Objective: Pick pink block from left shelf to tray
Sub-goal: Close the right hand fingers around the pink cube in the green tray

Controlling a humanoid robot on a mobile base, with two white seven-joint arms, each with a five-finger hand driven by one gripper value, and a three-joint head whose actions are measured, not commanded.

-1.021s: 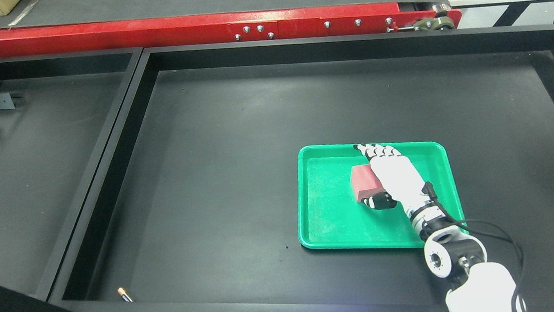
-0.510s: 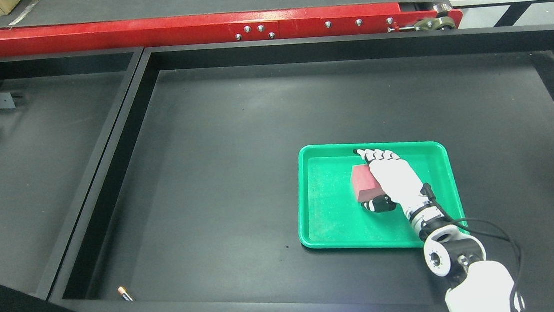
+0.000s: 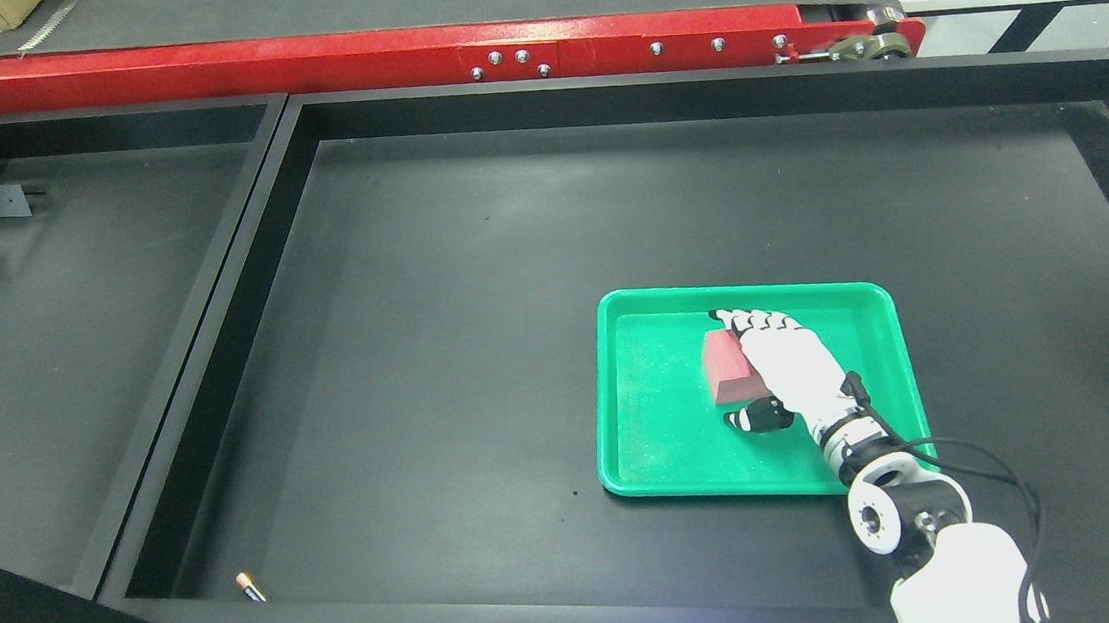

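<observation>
Right hand (image 3: 788, 368) loosely over pink block (image 3: 726, 367) in green tray (image 3: 668, 462).

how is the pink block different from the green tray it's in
The pink block is a small, solid, reddish-pink box; the green tray is a broad, shallow, bright green dish with a raised rim. The block lies inside the tray, covering only a small part of its floor. The right hand is at the block, not at the tray's rim. Both are rectangular.

Battery (image 3: 249, 587) in bin; red conveyor frame (image 3: 392, 65) behind.
</observation>
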